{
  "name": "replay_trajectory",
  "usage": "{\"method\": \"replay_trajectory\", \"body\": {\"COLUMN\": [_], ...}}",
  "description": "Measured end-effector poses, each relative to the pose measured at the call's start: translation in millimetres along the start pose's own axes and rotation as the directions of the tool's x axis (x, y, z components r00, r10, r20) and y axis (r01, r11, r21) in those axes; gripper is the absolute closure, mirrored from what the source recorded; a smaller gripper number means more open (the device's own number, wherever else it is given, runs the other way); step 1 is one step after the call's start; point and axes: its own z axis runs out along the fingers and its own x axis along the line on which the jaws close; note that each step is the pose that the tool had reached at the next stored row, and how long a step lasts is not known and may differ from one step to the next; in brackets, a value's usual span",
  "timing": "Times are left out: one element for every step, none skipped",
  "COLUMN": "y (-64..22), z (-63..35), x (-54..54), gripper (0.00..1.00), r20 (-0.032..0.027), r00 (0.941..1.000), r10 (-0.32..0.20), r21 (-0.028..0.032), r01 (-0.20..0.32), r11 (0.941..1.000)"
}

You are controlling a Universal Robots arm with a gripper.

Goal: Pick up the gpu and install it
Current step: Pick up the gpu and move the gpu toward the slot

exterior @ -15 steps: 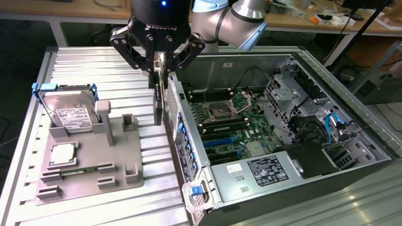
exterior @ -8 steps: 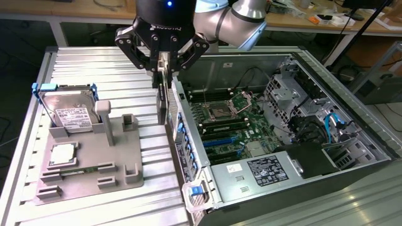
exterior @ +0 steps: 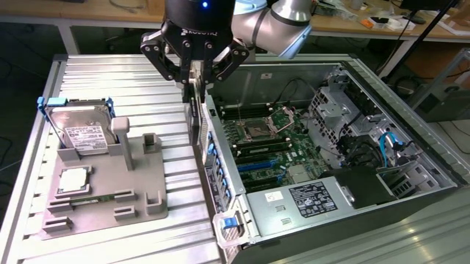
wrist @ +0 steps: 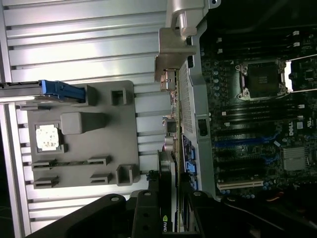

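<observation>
**Exterior view.** The end effector (exterior: 195, 82) hangs above the ribbed metal desk (exterior: 110, 71), its two black fingers pinching the top of the gpu (exterior: 196, 118). The one gpu hangs upright toward six o'clock from the fingers. It is seen edge-on as a narrow dark strip with a pale metal edge. Its lower end is just beside the near wall of the open computer case (exterior: 411, 110); whether they touch cannot be told. The case lies from three to five o'clock of the end effector, with one green motherboard (exterior: 272, 137) and one power supply (exterior: 312, 201) inside. Toward eight o'clock sits one grey holder (exterior: 96, 217). It carries one hard drive (exterior: 79, 129) in a blue frame, one processor chip (exterior: 74, 180) and one slim memory stick (exterior: 92, 199), all well apart from the gpu.

**Wrist view.** The end effector (wrist: 168, 196) shows as dark fingers (wrist: 148, 203) closed on either side of the gpu (wrist: 166, 166). The card runs away from the camera as a thin board and bears a small green logo (wrist: 165, 224) near the grip. A silver bracket (wrist: 174, 62) stands at its far end. The card lines up along the case wall, between the grey holder (wrist: 74, 153) on the desk (wrist: 74, 44) and the motherboard (wrist: 257, 124). One processor socket (wrist: 262, 79) is on the board. On the holder are the hard drive's blue frame (wrist: 62, 90) and the single processor chip (wrist: 48, 138).
</observation>
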Motion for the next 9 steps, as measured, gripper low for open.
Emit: {"method": "replay_trajectory", "body": {"y": [0.1, 0.2, 0.3, 0.3, 0.4, 0.4, 0.5, 0.5, 0.6], "z": [0.0, 0.0, 0.0, 0.0, 0.0, 0.0, 0.0, 0.0, 0.1], "x": [-1.1, -1.7, -2.4, -3.2, -3.8, -4.5, -5.2, -5.8, -6.5], "gripper": [0.73, 0.73, 0.73, 0.73, 0.73, 0.73, 0.73, 0.73, 0.73], "r20": [-0.0001, -0.0001, -0.0001, 0.0, 0.0, 0.0, -0.0001, 0.0, 0.0], "r00": [1.0, 1.0, 1.0, 1.0, 1.0, 1.0, 1.0, 1.0, 1.0], "r10": [0.0, 0.0, 0.0, 0.0, 0.0, 0.0, 0.0, 0.0, 0.0], "r21": [0.0, 0.0, 0.0001, 0.0, 0.0, 0.0, 0.0, 0.0, -0.0001], "r01": [0.0, 0.0, 0.0, 0.0, 0.0, 0.0, 0.0, 0.0, 0.0], "r11": [1.0, 1.0, 1.0, 1.0, 1.0, 1.0, 1.0, 1.0, 1.0]}}
